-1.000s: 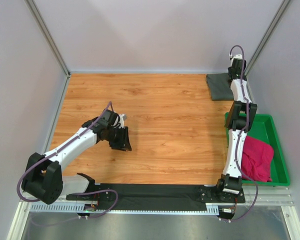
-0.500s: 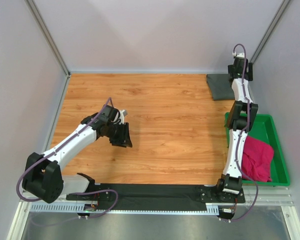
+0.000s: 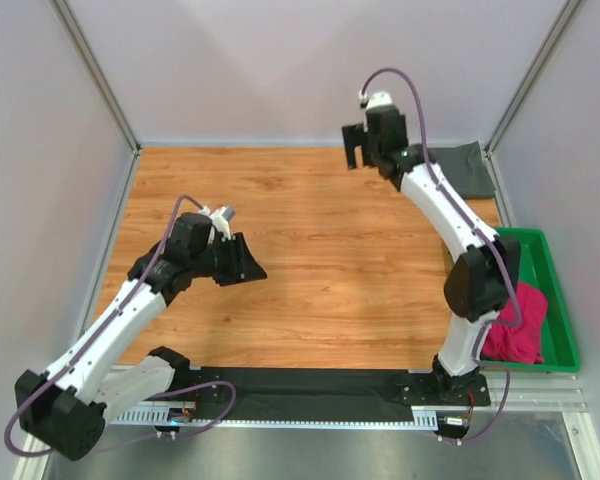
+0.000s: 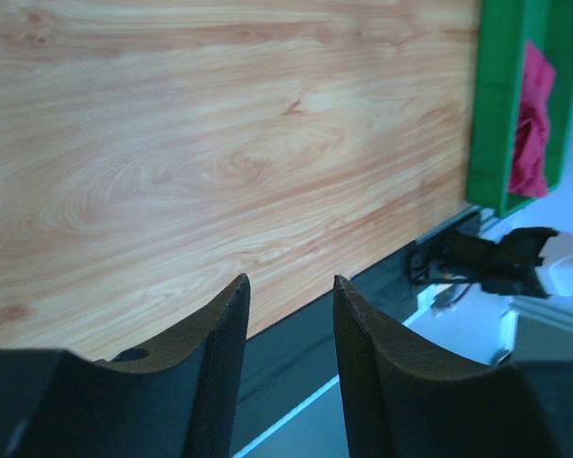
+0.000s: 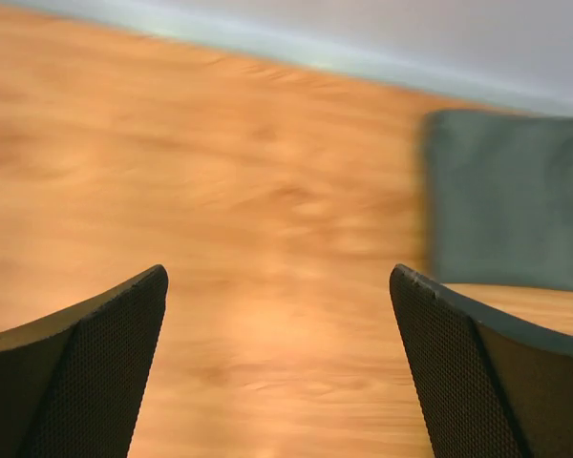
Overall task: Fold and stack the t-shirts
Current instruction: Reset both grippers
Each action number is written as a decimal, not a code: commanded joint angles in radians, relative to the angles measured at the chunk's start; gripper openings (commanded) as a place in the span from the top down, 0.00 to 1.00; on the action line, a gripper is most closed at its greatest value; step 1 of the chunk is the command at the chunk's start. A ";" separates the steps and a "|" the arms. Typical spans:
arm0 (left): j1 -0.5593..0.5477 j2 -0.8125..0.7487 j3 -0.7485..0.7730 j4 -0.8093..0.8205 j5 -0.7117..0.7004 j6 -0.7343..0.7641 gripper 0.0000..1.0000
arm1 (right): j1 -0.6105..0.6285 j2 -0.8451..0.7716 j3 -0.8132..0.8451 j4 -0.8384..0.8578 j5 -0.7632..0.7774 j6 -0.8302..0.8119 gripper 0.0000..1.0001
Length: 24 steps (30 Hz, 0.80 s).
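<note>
1. Top view: two arms, two shirts and one tray are in sight. The grey shirt (image 3: 467, 170) lies folded at the far right corner of the table (image 3: 310, 260). The right arm (image 3: 448, 208) crosses in front of its left edge.
2. Top view: the pink shirt (image 3: 517, 328) lies crumpled in the green tray (image 3: 558, 300), which sits at the table's right edge. The right arm's elbow hides the shirt's left side. The two shirts are well apart.
3. Top view: the left claw (image 3: 246, 262) hangs over the left middle of the table and points right. The right claw (image 3: 354, 150) is raised over the far edge, to the left of the grey shirt. Its fingers are spread and it holds nothing. A black strip (image 3: 300, 385) runs along the near edge between the two bases.
4. Left wrist view: the left claw (image 4: 288, 286) has its two fingers a little apart, with only bare wood, the black strip, a pale rail and grey floor showing in the gap. One tray (image 4: 492, 105) with the pink shirt (image 4: 530, 134) sits at the upper right, well away from the fingers.
5. Right wrist view, blurred: the right claw (image 5: 277, 277) is spread wide and empty over bare wood. One grey shirt (image 5: 511, 200) lies flat at the upper right, apart from both fingers. A pale wall (image 5: 363, 29) closes the far side.
</note>
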 commanded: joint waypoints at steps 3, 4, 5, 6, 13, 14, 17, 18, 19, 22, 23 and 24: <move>0.000 -0.212 -0.213 0.134 0.032 -0.231 0.52 | 0.061 -0.308 -0.473 0.030 -0.259 0.392 0.00; 0.000 -0.243 -0.247 0.155 0.037 -0.260 0.52 | 0.067 -0.431 -0.547 0.064 -0.309 0.444 0.00; 0.000 -0.273 -0.308 0.197 0.035 -0.315 0.52 | 0.066 -0.493 -0.718 0.101 -0.393 0.568 0.00; 0.000 -0.306 -0.339 0.214 0.037 -0.340 0.51 | 0.066 -0.550 -0.792 0.179 -0.424 0.618 0.00; 0.000 -0.627 -0.580 0.287 0.028 -0.518 0.50 | 0.067 -0.966 -1.317 0.264 -0.523 0.932 0.00; 0.000 -0.660 -0.600 0.284 0.026 -0.532 0.48 | 0.069 -1.024 -1.366 0.269 -0.559 0.942 0.00; -0.001 -0.792 -0.680 0.277 0.026 -0.587 0.47 | 0.069 -1.095 -1.512 0.260 -0.569 0.992 0.00; -0.001 -0.860 -0.698 0.272 0.021 -0.600 0.47 | 0.069 -1.144 -1.569 0.256 -0.567 0.997 0.00; 0.000 -0.895 -0.733 0.260 0.021 -0.627 0.47 | 0.069 -1.167 -1.587 0.243 -0.558 0.997 0.00; 0.000 -1.042 -0.796 0.245 0.021 -0.670 0.45 | 0.069 -1.288 -1.653 0.198 -0.529 0.999 0.00; 0.000 -1.074 -0.807 0.232 0.020 -0.675 0.44 | 0.069 -1.330 -1.673 0.194 -0.534 1.000 0.00; 0.000 -1.129 -0.818 0.222 0.020 -0.682 0.44 | 0.069 -1.365 -1.690 0.194 -0.538 1.006 0.00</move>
